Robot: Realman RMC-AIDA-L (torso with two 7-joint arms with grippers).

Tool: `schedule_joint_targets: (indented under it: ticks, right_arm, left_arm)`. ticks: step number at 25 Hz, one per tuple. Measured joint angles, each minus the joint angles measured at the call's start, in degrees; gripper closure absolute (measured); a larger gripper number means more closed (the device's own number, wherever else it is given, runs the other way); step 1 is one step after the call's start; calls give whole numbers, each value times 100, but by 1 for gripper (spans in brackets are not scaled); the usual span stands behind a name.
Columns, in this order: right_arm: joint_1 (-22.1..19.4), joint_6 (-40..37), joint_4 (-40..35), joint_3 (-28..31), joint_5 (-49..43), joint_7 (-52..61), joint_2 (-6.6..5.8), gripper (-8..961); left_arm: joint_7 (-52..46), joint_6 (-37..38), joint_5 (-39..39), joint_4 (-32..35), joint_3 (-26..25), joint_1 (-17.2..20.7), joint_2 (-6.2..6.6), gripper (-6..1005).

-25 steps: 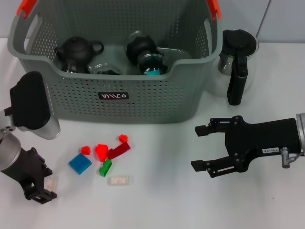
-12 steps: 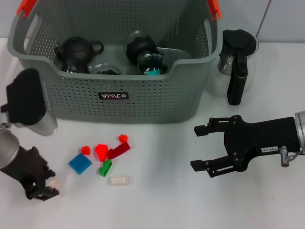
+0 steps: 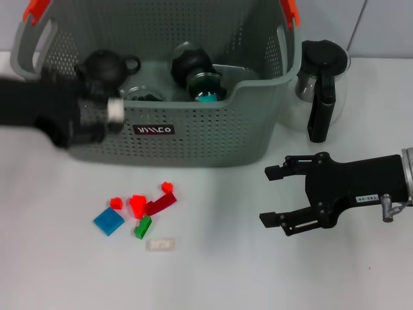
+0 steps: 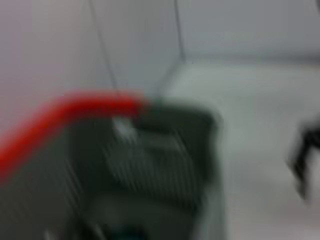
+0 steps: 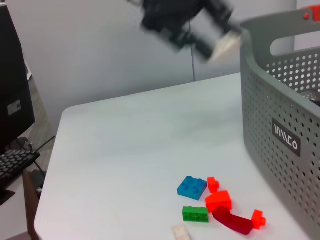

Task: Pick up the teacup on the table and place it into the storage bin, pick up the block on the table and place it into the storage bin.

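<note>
Black right pincer (image 3: 273, 196), apparently silver-cuffed wrist, white label

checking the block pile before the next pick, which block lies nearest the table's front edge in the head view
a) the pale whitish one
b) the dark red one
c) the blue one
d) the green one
a: in the head view the pale whitish block lies below the green block, the blue block and the dark red block, closest to the near edge.

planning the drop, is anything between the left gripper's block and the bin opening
Yes, the bin's front wall and rim. The left gripper holds a pale block at the bin's front rim, in front of the wall. A teapot sits inside, just behind.
</note>
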Motion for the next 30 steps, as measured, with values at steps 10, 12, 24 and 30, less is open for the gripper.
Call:
schedule_joint_targets:
  ticks: [10, 12, 24, 30]
  right_arm:
    - [109, -14, 1, -40, -5, 88, 10, 39]
    - [125, -19, -2, -41, -39, 126, 13, 39]
    - [133, -40, -11, -50, -88, 159, 20, 39]
    - [97, -41, -11, -50, -87, 159, 13, 38]
  left_arm:
    - [-865, -3016, -22, -1805, 55, -1110, 246, 570]
    - [-1194, -3463, 418, -2373, 161, -1418, 376, 568]
    - [-1879, -3982, 1742, -3894, 746, -2398, 577, 314]
    - [-1718, -2283, 1539, -2171, 860, -1936, 328, 179]
